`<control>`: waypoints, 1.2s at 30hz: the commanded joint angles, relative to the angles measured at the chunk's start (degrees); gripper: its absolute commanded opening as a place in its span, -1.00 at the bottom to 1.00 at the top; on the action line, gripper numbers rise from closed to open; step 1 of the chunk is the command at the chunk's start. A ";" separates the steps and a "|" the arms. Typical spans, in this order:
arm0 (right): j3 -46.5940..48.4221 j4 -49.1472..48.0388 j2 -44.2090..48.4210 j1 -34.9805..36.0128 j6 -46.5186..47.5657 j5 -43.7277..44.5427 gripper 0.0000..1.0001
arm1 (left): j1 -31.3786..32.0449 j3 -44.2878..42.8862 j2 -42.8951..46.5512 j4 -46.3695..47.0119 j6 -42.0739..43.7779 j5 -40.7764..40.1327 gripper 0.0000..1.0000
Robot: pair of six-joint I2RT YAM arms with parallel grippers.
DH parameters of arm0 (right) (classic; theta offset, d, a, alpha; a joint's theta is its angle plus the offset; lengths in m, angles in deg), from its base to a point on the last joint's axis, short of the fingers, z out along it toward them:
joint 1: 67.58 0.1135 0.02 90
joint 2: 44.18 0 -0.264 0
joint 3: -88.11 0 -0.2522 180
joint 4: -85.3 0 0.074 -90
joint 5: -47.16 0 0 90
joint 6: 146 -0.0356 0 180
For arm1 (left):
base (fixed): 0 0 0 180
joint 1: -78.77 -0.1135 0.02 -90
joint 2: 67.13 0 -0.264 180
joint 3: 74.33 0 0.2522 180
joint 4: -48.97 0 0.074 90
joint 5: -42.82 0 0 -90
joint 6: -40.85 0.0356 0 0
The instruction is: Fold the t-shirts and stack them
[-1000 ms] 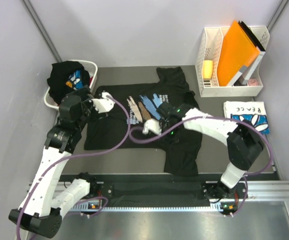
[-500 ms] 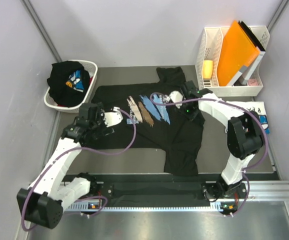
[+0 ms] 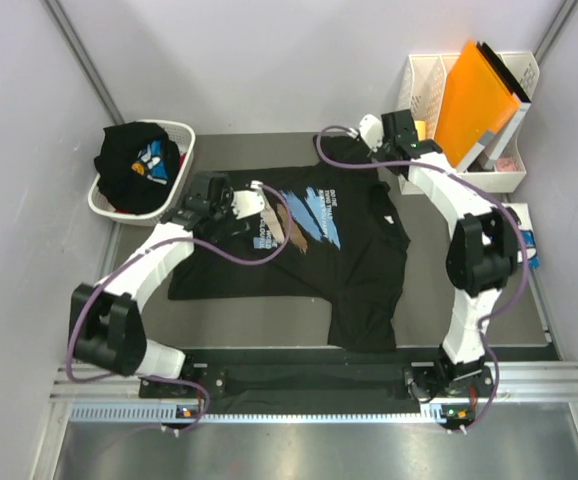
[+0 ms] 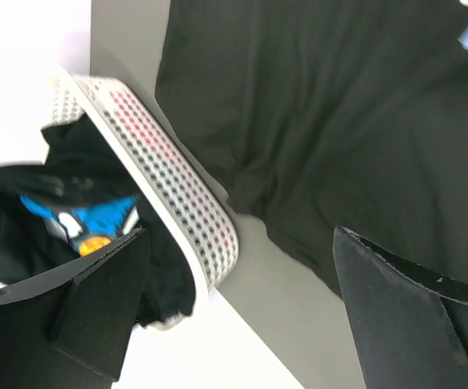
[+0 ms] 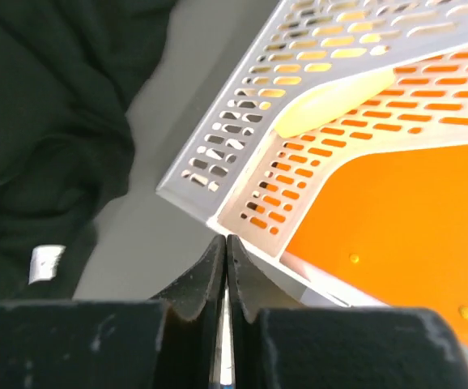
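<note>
Black tee (image 3: pixel 369 260): spread flat on the table (image 3: pixel 259 315). The hem is toward my left arm and the collar toward my right, so the long axis runs left to right.
Left fingers (image 4: pixel 96 308): wide apart, holding nothing.
Left gripper (image 3: pixel 207 200): over the far hem corner. In its wrist view the cloth lies to the right of the fingers, and the laundry basket (image 4: pixel 177 203) is just beside it on the left.
Height over cloth: the left gripper is clear above it, but how far I cannot judge well from these views.
Right gripper (image 5: pixel 226 243): pads pressed together, nothing between them.
Right aim: at the corner of the file organizer (image 5: pixel 242 162). The dark cloth lies to the left of the fingers, apart from them.
Nearer arm: left for the hem corner, right for the far sleeve (image 3: pixel 344 152).
Next move, my judgement: the right gripper must go left to the sleeve and open.
Other tees: folded white tee (image 3: pixel 509 235) by the right arm, second black tee (image 3: pixel 129 160) in the basket.
</note>
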 commanded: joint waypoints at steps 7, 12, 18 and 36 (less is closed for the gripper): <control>21.86 3.25 -16.66 -1.09 -0.02 -3.42 -1.00 | 1.11 -11.34 -15.48 8.32 2.35 -4.93 -1.00; 26.63 5.53 -18.96 -1.00 -5.65 -10.09 -1.00 | 0.50 -18.20 -24.10 10.61 -0.53 -6.24 -1.00; 26.19 11.24 -21.33 -0.21 -6.72 -20.20 -1.00 | -0.03 -23.48 -32.19 11.58 -4.84 -7.39 -1.00; 26.02 13.71 -27.66 0.32 -9.35 -19.43 -1.00 | 0.06 -30.95 -43.71 14.57 -7.93 -10.64 -1.00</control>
